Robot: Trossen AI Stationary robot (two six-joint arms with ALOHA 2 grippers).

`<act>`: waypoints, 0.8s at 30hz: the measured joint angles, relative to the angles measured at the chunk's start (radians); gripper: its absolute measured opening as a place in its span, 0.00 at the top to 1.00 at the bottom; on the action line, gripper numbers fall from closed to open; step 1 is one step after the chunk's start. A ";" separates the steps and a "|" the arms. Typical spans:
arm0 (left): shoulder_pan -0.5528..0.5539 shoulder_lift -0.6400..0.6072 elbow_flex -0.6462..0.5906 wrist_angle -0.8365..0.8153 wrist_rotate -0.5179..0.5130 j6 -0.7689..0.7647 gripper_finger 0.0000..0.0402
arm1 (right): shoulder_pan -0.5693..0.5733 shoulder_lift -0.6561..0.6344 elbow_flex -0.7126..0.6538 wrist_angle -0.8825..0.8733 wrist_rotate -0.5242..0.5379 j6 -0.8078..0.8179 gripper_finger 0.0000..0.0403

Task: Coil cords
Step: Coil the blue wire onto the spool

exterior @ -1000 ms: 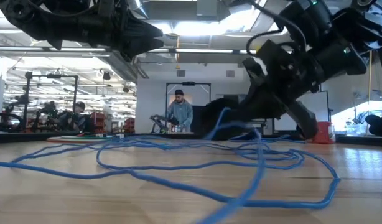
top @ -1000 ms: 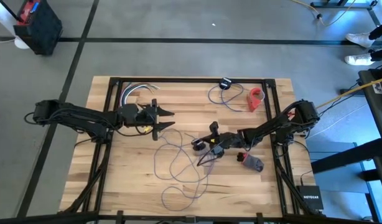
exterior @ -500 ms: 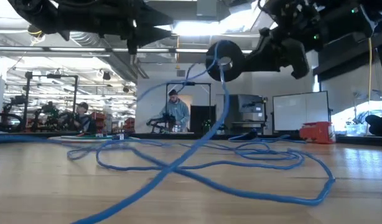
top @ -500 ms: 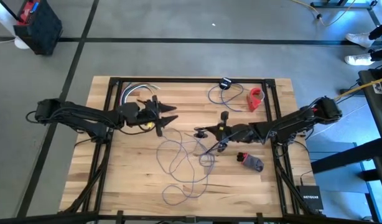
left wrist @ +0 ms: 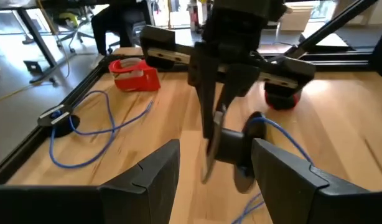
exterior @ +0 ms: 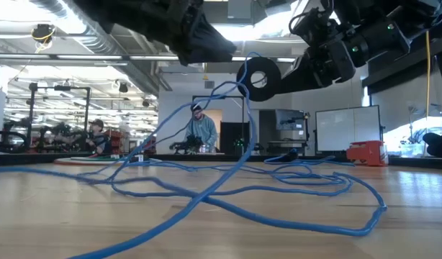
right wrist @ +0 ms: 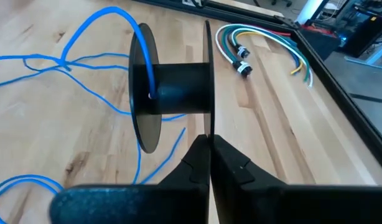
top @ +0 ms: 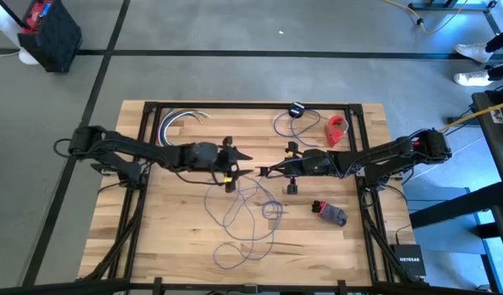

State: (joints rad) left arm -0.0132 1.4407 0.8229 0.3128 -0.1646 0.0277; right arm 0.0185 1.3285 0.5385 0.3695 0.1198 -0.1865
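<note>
A thin blue cord (top: 243, 215) lies in loose loops on the wooden table, and one end runs up to a small black spool (right wrist: 172, 93). The spool (exterior: 259, 75) hangs above the table's middle with my right gripper (top: 264, 171) shut on it. My left gripper (top: 242, 168) is open just left of the spool. In the left wrist view its fingers (left wrist: 150, 180) stand on either side of the spool (left wrist: 241, 148); whether they touch it does not show. My right gripper (right wrist: 208, 140) pinches the thin rim of one spool flange (right wrist: 206, 118) between its two fingers, coming from the table's right and slanting slightly down. The spool is lifted clear. The cord (right wrist: 147, 59) leaves the core and hangs slack to the table.
A second short blue cord (top: 286, 127) with a black plug (top: 297, 109) lies at the far edge beside a red object (top: 337, 129). A bundle of coloured cables (top: 179, 120) lies far left. A grey and red object (top: 330, 213) sits near right. A person stands beyond the table.
My right gripper has risen and gone toward the far edge, rolling its wrist; the spool has come up clear of the table and drawn a strand of cord up with it. My left gripper, still open, has reached toward the table's right, up to the spool.
</note>
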 joint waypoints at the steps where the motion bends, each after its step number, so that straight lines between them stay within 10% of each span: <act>1: 0.000 0.005 0.004 -0.002 0.000 0.000 0.52 | 0.000 0.000 0.000 0.000 -0.001 0.001 0.99; 24: 0.001 0.063 0.008 0.062 0.031 0.009 0.52 | 0.000 0.001 0.000 0.040 -0.027 -0.001 0.99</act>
State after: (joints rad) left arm -0.0124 1.5036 0.8314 0.3744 -0.1333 0.0368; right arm 0.0189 1.3293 0.5381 0.4099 0.0925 -0.1879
